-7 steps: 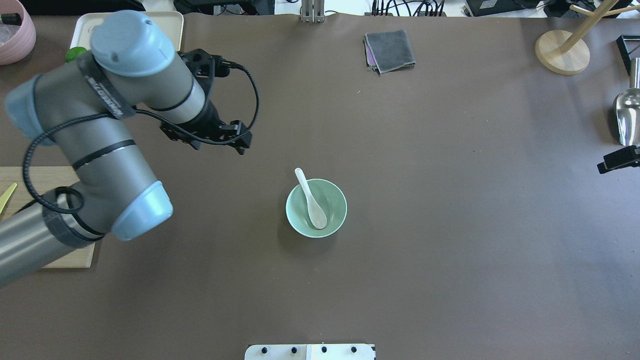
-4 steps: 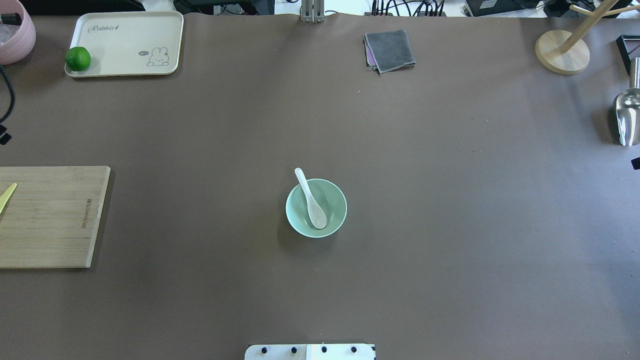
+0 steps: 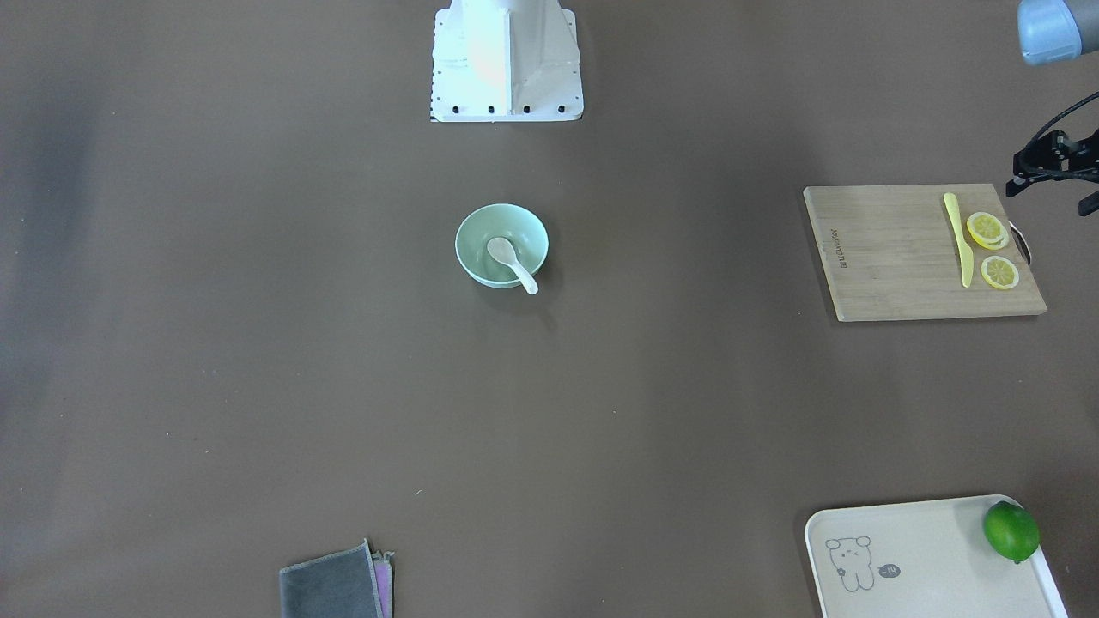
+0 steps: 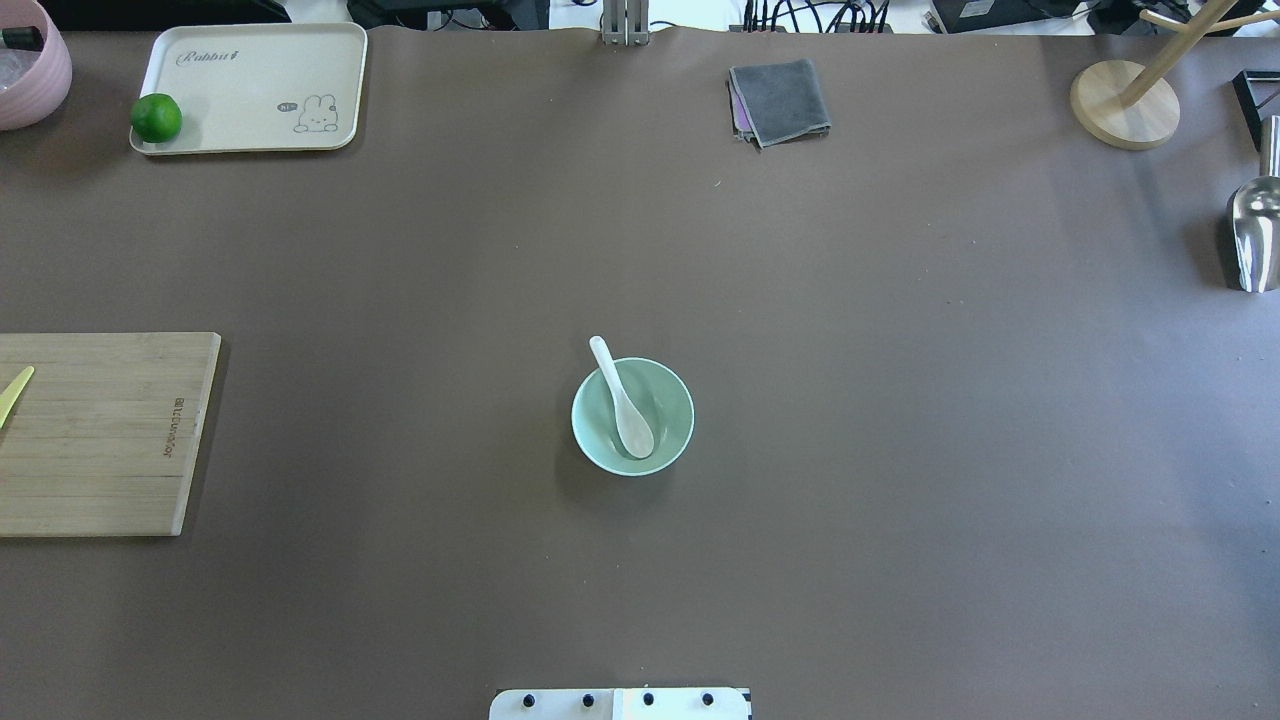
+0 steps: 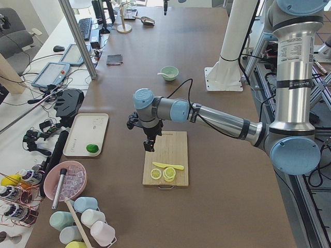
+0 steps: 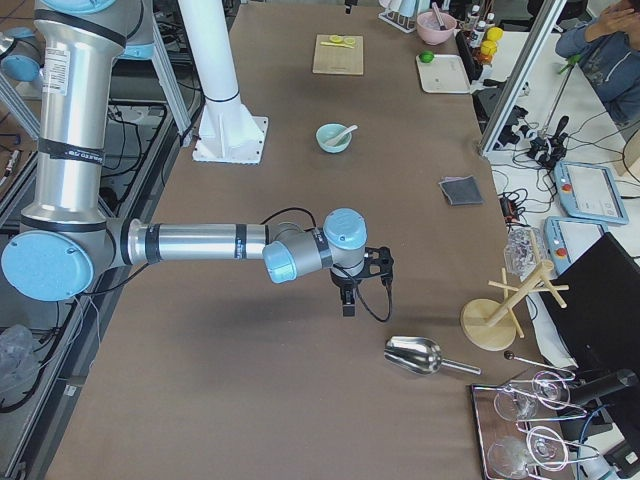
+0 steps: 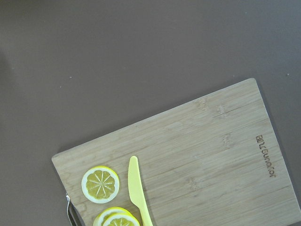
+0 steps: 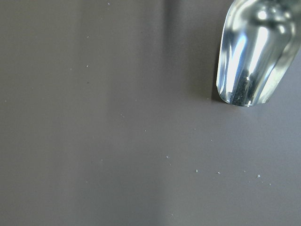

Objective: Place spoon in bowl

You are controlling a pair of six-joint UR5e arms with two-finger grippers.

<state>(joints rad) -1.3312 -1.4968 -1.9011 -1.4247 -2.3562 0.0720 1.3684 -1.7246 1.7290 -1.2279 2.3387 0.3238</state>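
The white spoon [image 4: 632, 425] lies in the mint-green bowl [image 4: 672, 400] at the table's middle, scoop inside and handle leaning over the far-left rim. Both also show in the front view, the spoon [image 3: 513, 264] in the bowl [image 3: 475, 249]. My left gripper [image 5: 150, 146] hovers over the cutting board's edge, far from the bowl; it is open. My right gripper [image 6: 348, 305] hangs over bare table near the metal scoop, and it is open too. Neither wrist view shows fingers.
A wooden cutting board [image 4: 100, 430] with a yellow knife [image 3: 957, 236] and lemon slices [image 3: 987, 230] lies at my left. A cream tray [image 4: 260, 85] with a lime [image 4: 156, 117], a grey cloth [image 4: 780, 100], a wooden stand [image 4: 1125, 100] and a metal scoop [image 4: 1255, 235] line the far and right edges.
My left arm has pulled back to the left, out of the overhead view. The right gripper's tip has left that view's right edge. Spoon and bowl have not moved.
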